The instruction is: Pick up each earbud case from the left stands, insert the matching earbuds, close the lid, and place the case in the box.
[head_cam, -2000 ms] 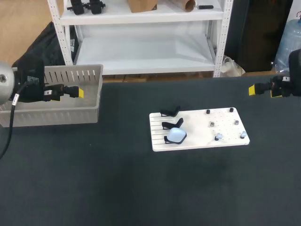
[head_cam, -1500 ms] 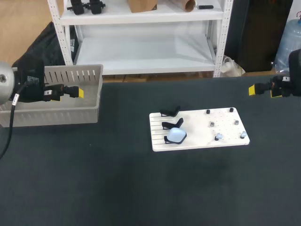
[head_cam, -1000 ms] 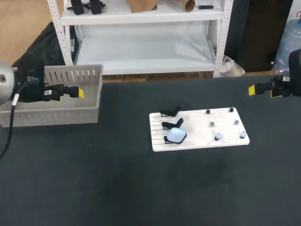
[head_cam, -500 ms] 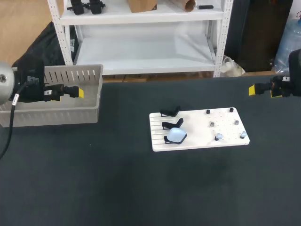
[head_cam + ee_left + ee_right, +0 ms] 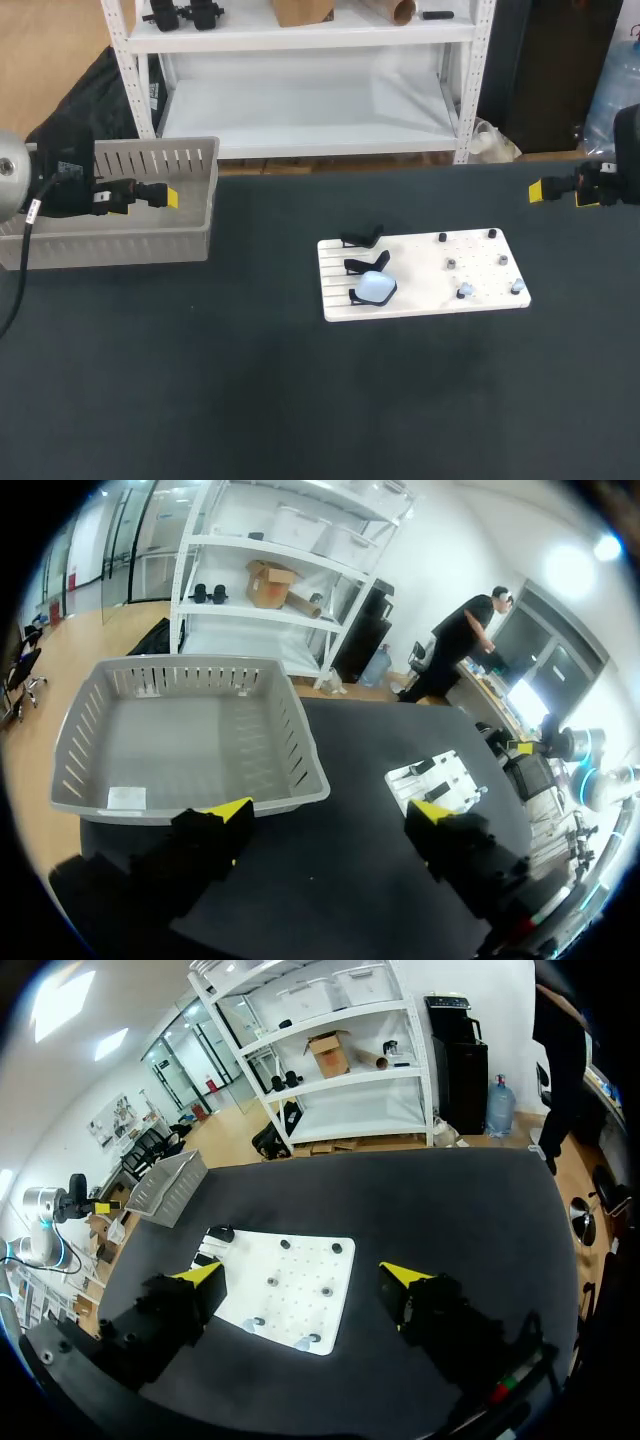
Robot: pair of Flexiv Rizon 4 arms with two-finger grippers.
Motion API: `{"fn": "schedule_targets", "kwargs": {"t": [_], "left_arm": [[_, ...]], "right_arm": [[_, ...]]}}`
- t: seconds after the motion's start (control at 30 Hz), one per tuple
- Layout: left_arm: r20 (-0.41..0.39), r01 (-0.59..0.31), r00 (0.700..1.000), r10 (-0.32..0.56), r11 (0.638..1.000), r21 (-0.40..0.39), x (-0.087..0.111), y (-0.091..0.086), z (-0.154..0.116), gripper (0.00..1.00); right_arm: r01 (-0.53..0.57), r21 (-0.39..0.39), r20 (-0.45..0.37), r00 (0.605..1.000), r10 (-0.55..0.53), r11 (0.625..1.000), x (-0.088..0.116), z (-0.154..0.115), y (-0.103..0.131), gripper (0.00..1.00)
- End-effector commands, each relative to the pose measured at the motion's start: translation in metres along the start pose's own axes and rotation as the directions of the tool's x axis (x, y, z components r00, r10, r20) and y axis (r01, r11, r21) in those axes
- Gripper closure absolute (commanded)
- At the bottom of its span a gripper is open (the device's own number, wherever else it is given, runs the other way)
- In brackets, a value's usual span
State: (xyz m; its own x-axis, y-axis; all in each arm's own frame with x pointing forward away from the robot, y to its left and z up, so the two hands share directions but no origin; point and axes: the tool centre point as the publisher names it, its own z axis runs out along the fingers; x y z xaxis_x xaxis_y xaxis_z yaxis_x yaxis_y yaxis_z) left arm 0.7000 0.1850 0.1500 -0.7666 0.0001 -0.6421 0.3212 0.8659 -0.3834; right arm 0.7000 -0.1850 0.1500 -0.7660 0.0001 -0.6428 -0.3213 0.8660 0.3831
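While the left pincer [image 5: 330,815] and right pincer [image 5: 302,1275] hang wide open and empty, the pale blue rounded earbud case [image 5: 375,286] sits on its black stand [image 5: 356,297], between the two. The grey slotted plastic box [image 5: 190,665], just ahead of the left pincer, shows no case. Judged: this case's steps are all outstanding.

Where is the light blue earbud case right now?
In the head view the earbud case rests on the nearest black stand at the left end of the white board, right of the grey box.
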Motion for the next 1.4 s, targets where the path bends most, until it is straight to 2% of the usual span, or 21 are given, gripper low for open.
{"fn": "schedule_targets", "kwargs": {"t": [0.03,0.4,0.47,0.53,0.63,0.83,0.97,1.13,1.27,1.4], "left_arm": [[0.0,0.0,1.0,0.0,1.0,0.0,0.0,0.0,0.0,0.0],[0.0,0.0,1.0,0.0,1.0,0.0,0.0,0.0,0.0,0.0],[-0.032,-0.035,0.999,0.035,0.999,-0.01,-0.001,-0.012,0.007,0.0],[-0.025,-0.085,0.996,0.084,0.996,-0.031,-0.002,-0.022,0.014,0.0],[0.002,-0.123,0.992,0.123,0.992,-0.022,-0.006,-0.034,0.021,0.0],[0.077,-0.235,0.97,0.231,0.971,0.05,-0.015,-0.049,0.027,0.0],[0.097,-0.377,0.925,0.368,0.921,0.098,-0.019,-0.056,0.03,0.0],[0.119,-0.534,0.845,0.521,0.825,0.184,-0.021,-0.069,0.034,0.0],[0.129,-0.616,0.785,0.605,0.745,0.256,-0.019,-0.081,0.039,0.0],[0.156,-0.669,0.733,0.662,0.662,0.337,-0.007,-0.095,0.046,0.0]], "right_arm": [[0.0,0.0,0.0,1.0,0.0,1.0,0.0,0.0,0.0,0.0],[0.0,0.0,0.0,1.0,0.0,1.0,0.0,0.0,0.0,0.0],[0.0,0.0,0.0,1.0,0.0,1.0,0.0,0.0,0.0,0.0],[0.0,0.0,0.0,1.0,0.0,1.0,0.0,0.0,0.0,0.0],[0.0,0.0,0.0,1.0,0.0,1.0,0.0,0.0,0.0,0.0],[0.0,0.0,0.0,1.0,0.0,1.0,0.0,0.0,0.0,0.0],[0.0,0.0,0.0,1.0,0.0,1.0,0.0,0.0,0.0,0.0],[0.0,0.0,0.0,1.0,0.0,1.0,0.0,0.0,0.0,0.0],[0.0,0.0,0.0,1.0,0.0,1.0,0.0,0.0,0.0,0.0],[0.0,0.0,0.0,1.0,0.0,1.0,0.0,0.0,0.0,0.0]]}}
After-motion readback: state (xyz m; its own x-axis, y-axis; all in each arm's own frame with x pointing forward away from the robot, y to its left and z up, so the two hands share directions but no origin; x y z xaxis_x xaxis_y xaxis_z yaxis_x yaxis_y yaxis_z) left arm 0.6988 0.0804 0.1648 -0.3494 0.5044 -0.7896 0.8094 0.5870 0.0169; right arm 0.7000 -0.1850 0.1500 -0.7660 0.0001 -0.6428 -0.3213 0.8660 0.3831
